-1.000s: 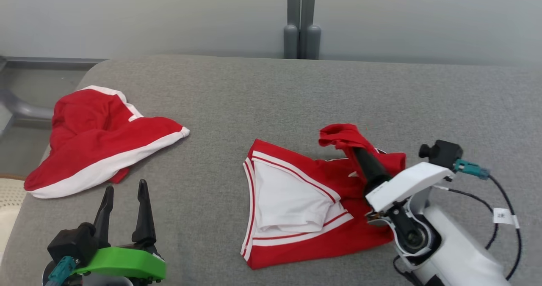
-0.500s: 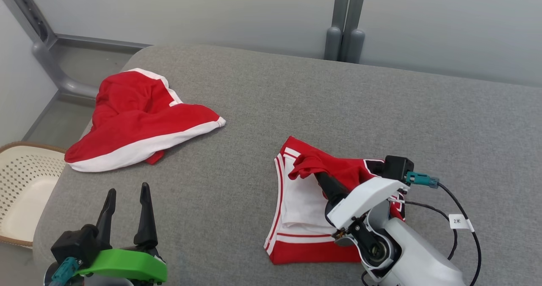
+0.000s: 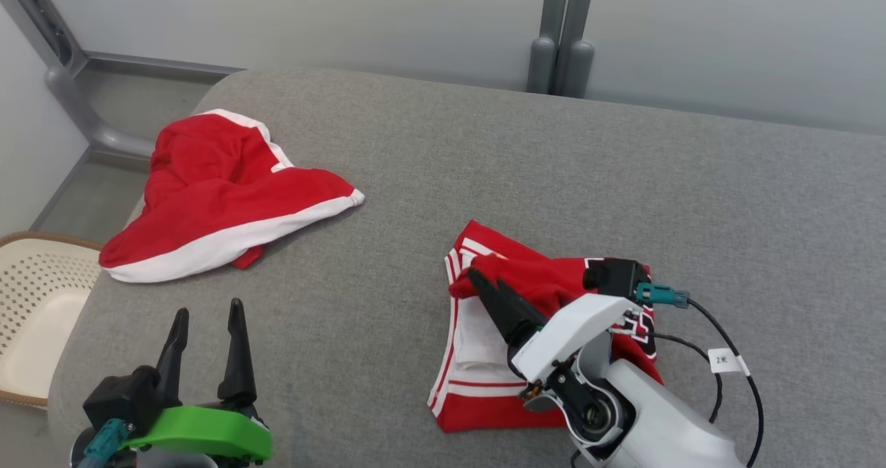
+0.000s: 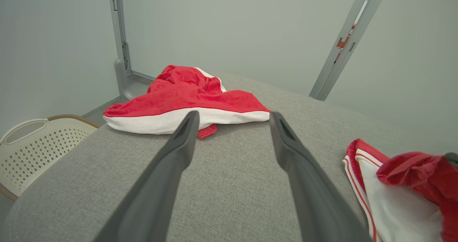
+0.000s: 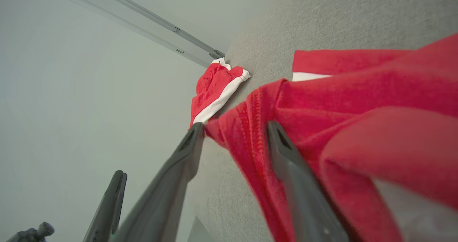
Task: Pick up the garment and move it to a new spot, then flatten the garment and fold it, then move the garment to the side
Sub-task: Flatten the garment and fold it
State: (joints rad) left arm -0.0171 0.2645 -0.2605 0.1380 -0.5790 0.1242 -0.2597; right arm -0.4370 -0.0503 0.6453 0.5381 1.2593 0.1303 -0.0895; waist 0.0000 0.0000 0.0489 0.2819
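Your garment (image 3: 547,282) is soft, matt knitted cloth with stitched hems, and the second red garment (image 3: 214,198) looks the same. The surface (image 3: 484,149) under them is covered in coarse grey woven fabric; the cream basket (image 3: 34,295) is smooth perforated plastic, and the grey post (image 3: 554,32) is probably satin-painted metal.

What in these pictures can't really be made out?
- Red-and-white garment: head view, its right part is hidden under the right arm.
- Basket: head view, cut off by the left edge.
- Cable tag: head view, writing too small to read.
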